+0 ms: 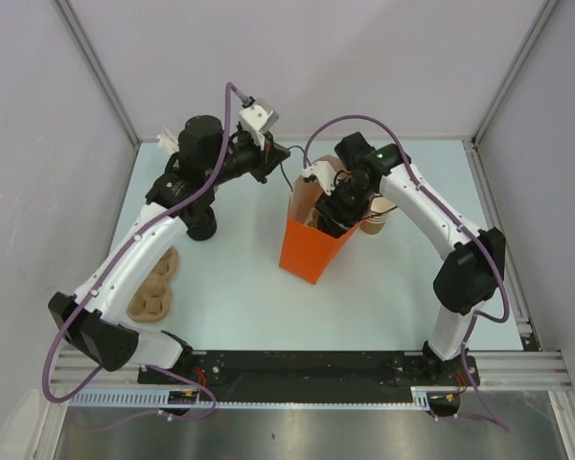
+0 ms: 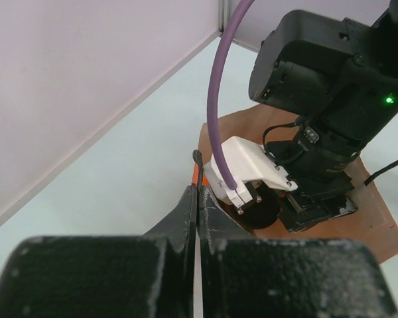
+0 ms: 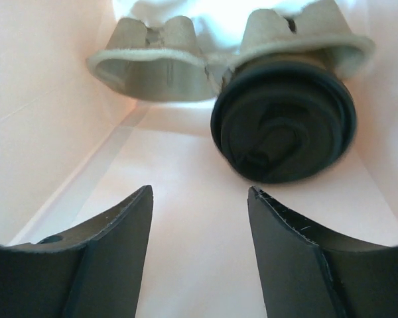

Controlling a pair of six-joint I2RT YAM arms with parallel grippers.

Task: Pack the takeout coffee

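As the top view shows, the right gripper (image 1: pixel 332 218) dips into the bag (image 1: pixel 311 251) at mid table (image 1: pixel 240 278). Left wrist: the left gripper (image 2: pixel 198 199) is clenched on the bag's handle. Right wrist: the fingers (image 3: pixel 113 252) are spread and empty, and the coffee (image 3: pixel 283 122) sits in a carrier (image 3: pixel 152 66) inside the bag.

top: bag (image 1: pixel 311 251) inside hidden by right arm (image 1: pixel 412 192), cup unseen | right wrist: cup (image 3: pixel 283 126) shows lid only, body hidden; carrier (image 3: pixel 152 66) cut by top edge | left wrist: left gripper (image 2: pixel 198 192) base blurred, contact with bag unclear; bag mouth partly behind right arm
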